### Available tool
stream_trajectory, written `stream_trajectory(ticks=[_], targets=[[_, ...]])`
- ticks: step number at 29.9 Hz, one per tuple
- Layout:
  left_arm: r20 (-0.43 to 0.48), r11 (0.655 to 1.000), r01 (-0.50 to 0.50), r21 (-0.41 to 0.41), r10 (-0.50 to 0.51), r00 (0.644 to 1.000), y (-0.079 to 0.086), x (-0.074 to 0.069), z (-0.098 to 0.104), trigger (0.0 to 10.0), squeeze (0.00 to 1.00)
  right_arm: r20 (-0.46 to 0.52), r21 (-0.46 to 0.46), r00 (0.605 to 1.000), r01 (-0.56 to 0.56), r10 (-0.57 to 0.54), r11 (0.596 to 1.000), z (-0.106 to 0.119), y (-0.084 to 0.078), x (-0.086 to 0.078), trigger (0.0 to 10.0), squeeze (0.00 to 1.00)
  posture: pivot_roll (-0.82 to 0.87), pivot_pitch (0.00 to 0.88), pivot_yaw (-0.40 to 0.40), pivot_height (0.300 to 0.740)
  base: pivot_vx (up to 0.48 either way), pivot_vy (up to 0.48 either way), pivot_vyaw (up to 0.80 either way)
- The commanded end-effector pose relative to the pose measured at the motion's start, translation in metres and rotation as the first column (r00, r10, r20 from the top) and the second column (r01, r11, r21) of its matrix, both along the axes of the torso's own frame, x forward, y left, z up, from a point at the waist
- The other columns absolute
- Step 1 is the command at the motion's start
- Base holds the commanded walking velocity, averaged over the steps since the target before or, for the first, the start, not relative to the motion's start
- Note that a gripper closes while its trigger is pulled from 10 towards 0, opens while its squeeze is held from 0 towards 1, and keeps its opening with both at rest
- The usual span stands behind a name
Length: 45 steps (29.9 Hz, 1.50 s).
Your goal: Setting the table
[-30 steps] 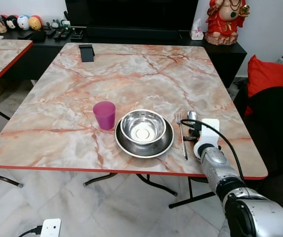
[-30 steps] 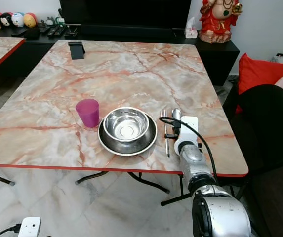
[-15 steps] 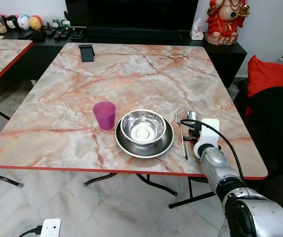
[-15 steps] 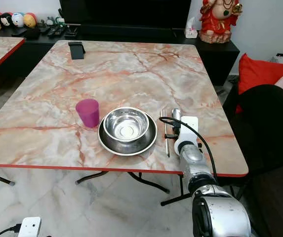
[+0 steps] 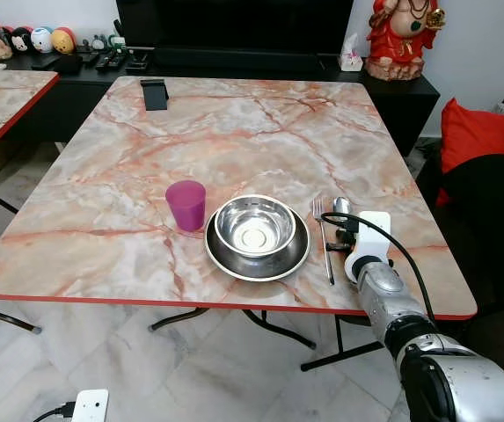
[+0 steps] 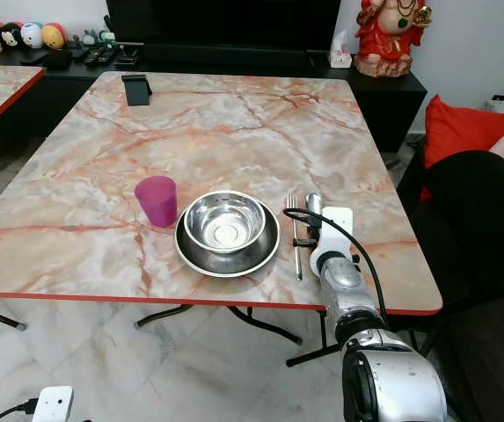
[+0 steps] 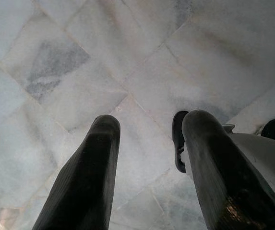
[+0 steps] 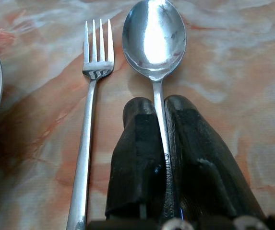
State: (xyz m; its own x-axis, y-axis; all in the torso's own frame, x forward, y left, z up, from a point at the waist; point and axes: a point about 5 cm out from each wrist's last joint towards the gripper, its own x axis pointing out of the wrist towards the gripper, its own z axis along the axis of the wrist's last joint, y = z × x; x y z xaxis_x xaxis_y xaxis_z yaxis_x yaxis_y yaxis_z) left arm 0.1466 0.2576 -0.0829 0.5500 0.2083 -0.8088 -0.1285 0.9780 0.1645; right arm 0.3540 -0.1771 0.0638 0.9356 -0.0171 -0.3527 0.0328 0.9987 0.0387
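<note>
Right gripper [image 8: 159, 120] pinches the spoon [image 8: 154, 38] handle — bowl pointing away, parallel to fork [image 8: 90, 115].

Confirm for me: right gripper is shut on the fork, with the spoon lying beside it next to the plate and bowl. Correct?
Not quite. The right gripper is shut on the spoon, and the fork lies free beside it, between the spoon and the plate holding the bowl. The right wrist view shows the spoon handle clamped between the fingers.
</note>
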Motion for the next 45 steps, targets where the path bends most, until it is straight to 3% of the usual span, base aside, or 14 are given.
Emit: stream_trajectory(ticks=[1, 10, 11, 23, 24, 26, 30, 32, 33, 36, 37, 38, 39, 45], targets=[[-0.024, 1.000, -0.005, 0.004, 0.005, 1.000, 0.0024, -0.0056, -0.0017, 10.0, 0.00, -0.003, 0.010, 1.000, -0.002, 0.002, 1.000, 0.0027, 0.0029, 0.0027, 10.0, 0.20, 0.03, 0.000, -0.029, 0.740, 0.000, 0.000, 0.00], [-0.024, 1.000, -0.002, 0.005, 0.002, 1.000, 0.0026, -0.0054, -0.0015, 10.0, 0.00, -0.002, 0.013, 1.000, -0.002, 0.003, 1.000, 0.0026, 0.0037, 0.0026, 10.0, 0.22, 0.03, 0.000, -0.028, 0.740, 0.000, 0.000, 0.00], [-0.024, 1.000, -0.001, 0.005, 0.001, 1.000, 0.0027, -0.0052, -0.0014, 10.0, 0.00, -0.003, 0.013, 1.000, -0.002, 0.002, 1.000, 0.0024, 0.0038, 0.0026, 10.0, 0.47, 0.03, 0.000, -0.027, 0.740, 0.000, 0.000, 0.00], [-0.024, 1.000, 0.000, 0.006, 0.001, 1.000, 0.0029, -0.0050, -0.0013, 10.0, 0.00, -0.005, 0.013, 1.000, 0.001, -0.001, 1.000, 0.0018, 0.0039, 0.0022, 10.0, 0.46, 0.03, 0.000, -0.027, 0.740, 0.000, 0.000, 0.00], [-0.024, 1.000, 0.000, 0.007, 0.001, 1.000, 0.0029, -0.0050, -0.0013, 10.0, 0.00, -0.005, 0.014, 1.000, 0.001, -0.001, 1.000, 0.0019, 0.0039, 0.0022, 10.0, 0.70, 0.03, 0.000, -0.027, 0.740, 0.000, 0.000, 0.00], [-0.023, 1.000, -0.001, 0.007, 0.001, 1.000, 0.0029, -0.0050, -0.0013, 10.0, 0.00, -0.005, 0.014, 1.000, 0.001, -0.001, 1.000, 0.0018, 0.0039, 0.0022, 10.0, 0.70, 0.03, 0.000, -0.027, 0.740, 0.000, 0.000, 0.00], [-0.024, 1.000, 0.000, 0.007, 0.000, 1.000, 0.0030, -0.0051, -0.0013, 10.0, 0.00, -0.006, 0.015, 1.000, 0.002, -0.002, 1.000, 0.0014, 0.0040, 0.0019, 10.0, 0.80, 0.03, 0.000, -0.026, 0.740, 0.000, 0.000, 0.00], [-0.024, 1.000, 0.000, 0.007, 0.000, 1.000, 0.0032, -0.0051, -0.0012, 10.0, 0.00, -0.007, 0.015, 1.000, 0.002, -0.002, 1.000, 0.0009, 0.0044, 0.0016, 10.0, 0.87, 0.03, 0.000, -0.025, 0.740, 0.000, 0.000, 0.00], [-0.024, 1.000, 0.000, 0.007, 0.000, 1.000, 0.0032, -0.0051, -0.0012, 10.0, 0.00, -0.008, 0.016, 1.000, 0.001, -0.001, 1.000, 0.0007, 0.0045, 0.0015, 10.0, 1.00, 0.03, 0.000, -0.026, 0.740, 0.000, 0.000, 0.00], [-0.023, 1.000, 0.000, 0.008, 0.000, 1.000, 0.0034, -0.0050, -0.0011, 10.0, 0.00, -0.011, 0.012, 1.000, 0.002, -0.002, 1.000, 0.0001, 0.0043, 0.0012, 10.0, 1.00, 0.03, 0.000, -0.026, 0.740, 0.000, 0.000, 0.00], [-0.023, 1.000, 0.001, 0.009, 0.000, 1.000, 0.0034, -0.0050, -0.0011, 10.0, 0.00, -0.011, 0.009, 1.000, 0.004, -0.004, 1.000, 0.0001, 0.0041, 0.0011, 10.0, 0.59, 0.03, 0.000, -0.026, 0.740, 0.000, 0.000, 0.00], [-0.024, 1.000, 0.001, 0.009, 0.000, 1.000, 0.0035, -0.0050, -0.0011, 10.0, 0.00, -0.012, 0.008, 1.000, 0.005, -0.005, 1.000, 0.0001, 0.0041, 0.0011, 10.0, 0.59, 0.03, 0.000, -0.026, 0.740, 0.000, 0.000, 0.00], [-0.024, 1.000, 0.001, 0.009, -0.001, 1.000, 0.0035, -0.0050, -0.0011, 10.0, 0.00, -0.011, 0.005, 1.000, 0.006, -0.006, 1.000, 0.0002, 0.0038, 0.0011, 10.0, 0.00, 0.03, 0.000, -0.026, 0.740, 0.000, 0.000, 0.00], [-0.024, 1.000, 0.001, 0.010, -0.001, 1.000, 0.0036, -0.0051, -0.0011, 10.0, 0.00, -0.004, -0.004, 1.000, 0.020, -0.020, 1.000, 0.0009, 0.0019, 0.0013, 10.0, 0.00, 0.03, 0.000, -0.025, 0.740, 0.000, 0.000, 0.00]])
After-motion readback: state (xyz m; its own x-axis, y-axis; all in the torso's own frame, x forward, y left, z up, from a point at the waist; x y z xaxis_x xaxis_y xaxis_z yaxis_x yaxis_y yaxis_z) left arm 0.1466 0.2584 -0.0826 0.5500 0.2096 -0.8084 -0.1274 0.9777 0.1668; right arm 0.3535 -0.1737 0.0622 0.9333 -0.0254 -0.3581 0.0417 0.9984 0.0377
